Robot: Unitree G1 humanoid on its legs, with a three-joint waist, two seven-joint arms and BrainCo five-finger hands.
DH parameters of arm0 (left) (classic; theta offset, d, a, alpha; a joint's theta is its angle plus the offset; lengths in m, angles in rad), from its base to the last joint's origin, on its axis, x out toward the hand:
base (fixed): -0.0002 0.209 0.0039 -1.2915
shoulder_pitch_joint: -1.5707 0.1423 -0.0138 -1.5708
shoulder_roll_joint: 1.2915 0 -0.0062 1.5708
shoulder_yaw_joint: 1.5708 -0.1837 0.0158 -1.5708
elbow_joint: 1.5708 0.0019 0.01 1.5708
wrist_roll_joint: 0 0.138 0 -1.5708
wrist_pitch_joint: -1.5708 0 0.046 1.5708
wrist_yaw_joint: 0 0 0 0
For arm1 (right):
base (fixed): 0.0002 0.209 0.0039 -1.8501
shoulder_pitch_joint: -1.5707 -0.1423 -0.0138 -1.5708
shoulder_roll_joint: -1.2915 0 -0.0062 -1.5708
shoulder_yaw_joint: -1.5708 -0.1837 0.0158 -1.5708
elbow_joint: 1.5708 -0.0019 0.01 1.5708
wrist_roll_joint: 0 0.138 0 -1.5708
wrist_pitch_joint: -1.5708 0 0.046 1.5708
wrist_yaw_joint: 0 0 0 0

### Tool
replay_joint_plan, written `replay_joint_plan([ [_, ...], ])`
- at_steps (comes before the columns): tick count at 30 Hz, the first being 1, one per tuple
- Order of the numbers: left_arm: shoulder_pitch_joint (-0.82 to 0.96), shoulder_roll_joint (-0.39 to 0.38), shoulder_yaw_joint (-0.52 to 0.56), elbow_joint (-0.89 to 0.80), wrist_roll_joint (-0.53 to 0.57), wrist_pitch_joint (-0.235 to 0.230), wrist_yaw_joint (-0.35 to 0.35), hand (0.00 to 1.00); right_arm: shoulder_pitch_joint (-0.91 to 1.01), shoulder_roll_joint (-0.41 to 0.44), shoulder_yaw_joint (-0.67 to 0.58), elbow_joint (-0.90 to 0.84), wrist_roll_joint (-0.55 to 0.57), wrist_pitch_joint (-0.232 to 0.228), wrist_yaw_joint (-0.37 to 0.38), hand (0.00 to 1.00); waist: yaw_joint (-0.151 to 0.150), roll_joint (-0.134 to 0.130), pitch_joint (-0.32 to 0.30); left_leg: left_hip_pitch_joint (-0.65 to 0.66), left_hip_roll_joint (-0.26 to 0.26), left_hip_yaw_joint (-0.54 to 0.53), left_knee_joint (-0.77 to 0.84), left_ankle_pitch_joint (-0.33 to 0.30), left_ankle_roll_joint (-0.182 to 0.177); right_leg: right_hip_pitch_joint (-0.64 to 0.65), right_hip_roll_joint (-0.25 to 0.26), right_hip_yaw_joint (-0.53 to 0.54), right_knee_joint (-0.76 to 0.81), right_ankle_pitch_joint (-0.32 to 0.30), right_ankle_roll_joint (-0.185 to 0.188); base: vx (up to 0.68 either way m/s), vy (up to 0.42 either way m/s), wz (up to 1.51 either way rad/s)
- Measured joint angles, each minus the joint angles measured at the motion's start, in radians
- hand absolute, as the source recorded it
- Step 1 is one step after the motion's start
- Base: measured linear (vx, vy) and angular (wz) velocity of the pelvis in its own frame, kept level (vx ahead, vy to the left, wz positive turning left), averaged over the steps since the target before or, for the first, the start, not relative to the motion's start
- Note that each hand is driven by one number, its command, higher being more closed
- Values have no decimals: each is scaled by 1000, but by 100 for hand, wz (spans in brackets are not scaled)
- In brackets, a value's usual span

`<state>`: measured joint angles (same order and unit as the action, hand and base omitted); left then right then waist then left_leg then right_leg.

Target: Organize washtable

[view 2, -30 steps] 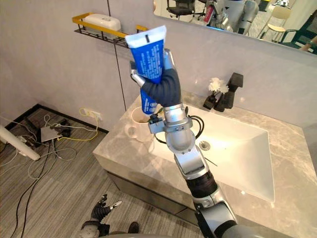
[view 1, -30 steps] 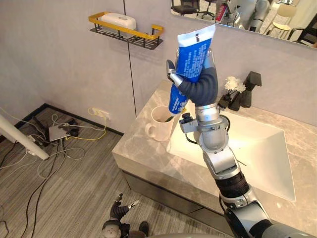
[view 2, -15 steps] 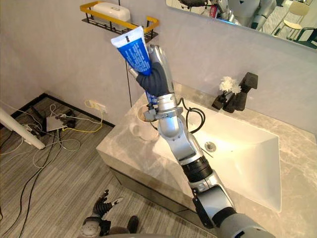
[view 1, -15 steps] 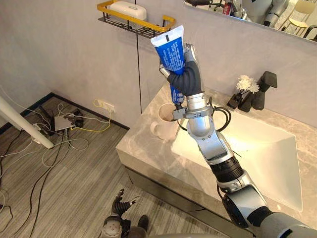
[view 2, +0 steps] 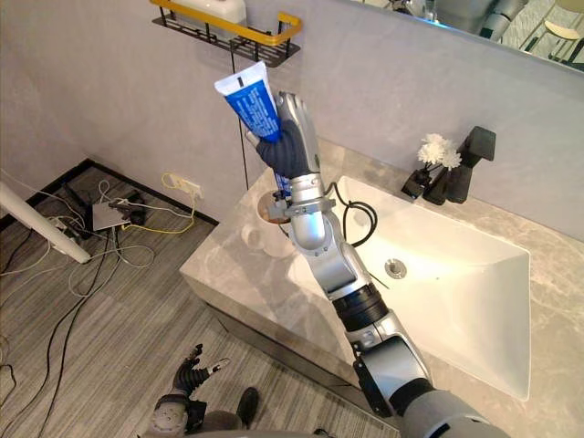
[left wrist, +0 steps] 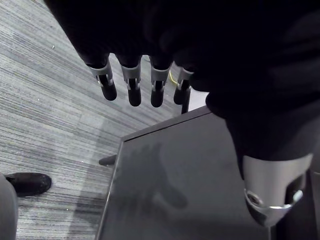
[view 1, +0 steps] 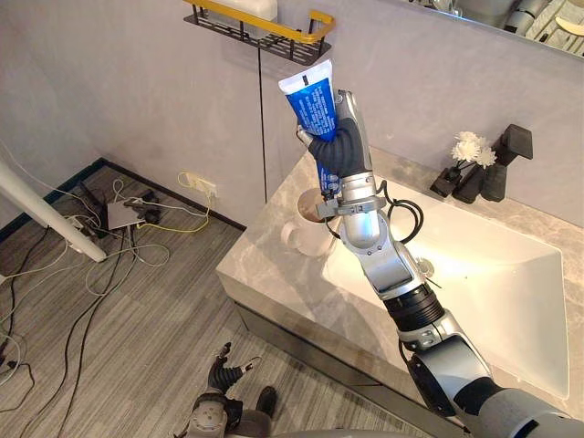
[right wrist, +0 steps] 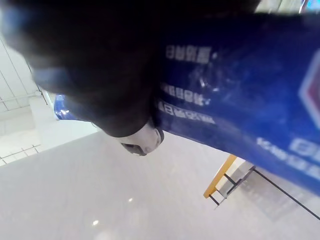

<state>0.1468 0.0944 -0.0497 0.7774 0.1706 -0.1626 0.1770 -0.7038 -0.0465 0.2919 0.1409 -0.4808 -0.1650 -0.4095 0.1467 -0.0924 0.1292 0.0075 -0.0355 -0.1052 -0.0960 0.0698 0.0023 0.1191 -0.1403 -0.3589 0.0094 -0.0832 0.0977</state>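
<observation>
The right hand (view 1: 338,151) is curled round a blue toothpaste tube (view 1: 310,102); its white print is too small to make out. The tube stands nearly upright, flat crimped end up, lower end over a white mug (view 1: 304,235) at the counter's (view 1: 274,276) left end. The left hand (view 1: 222,372) hangs low near the floor, fingers relaxed.

Blue tube (view 1: 311,108) in right hand (view 1: 338,151) above mug (view 1: 301,239)

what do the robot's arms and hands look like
The right arm is made of rounded silver-grey segments with a black ribbed band. The right hand and left hand have silver fingers with dark tips and dark ribbed covers over palm and thumb base.
</observation>
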Motion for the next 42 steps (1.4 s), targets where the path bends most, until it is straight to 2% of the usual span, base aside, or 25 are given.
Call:
replay_joint_plan([
  [20,-1,-3,0,0,-2,0,2,0,43,34,40,42,50,-1,3,100,0,7,9,1,0,-3,0,0,0,1,-1,-1,3,0,0,0,0,0],
  [29,-1,-10,0,1,-2,0,2,0,86,40,41,52,73,-1,21,100,-4,22,18,4,1,-4,0,0,0,3,-1,-1,6,0,0,0,0,0],
  [30,-1,-10,0,1,-2,0,2,0,86,40,42,63,79,-1,21,0,-5,22,18,4,1,-4,0,0,0,3,-1,-1,6,0,0,0,0,0],
  [42,-1,-10,0,6,-3,0,2,0,121,41,51,77,86,-6,22,0,-11,22,18,12,0,-5,0,0,0,10,-1,-1,7,0,0,0,0,0],
])
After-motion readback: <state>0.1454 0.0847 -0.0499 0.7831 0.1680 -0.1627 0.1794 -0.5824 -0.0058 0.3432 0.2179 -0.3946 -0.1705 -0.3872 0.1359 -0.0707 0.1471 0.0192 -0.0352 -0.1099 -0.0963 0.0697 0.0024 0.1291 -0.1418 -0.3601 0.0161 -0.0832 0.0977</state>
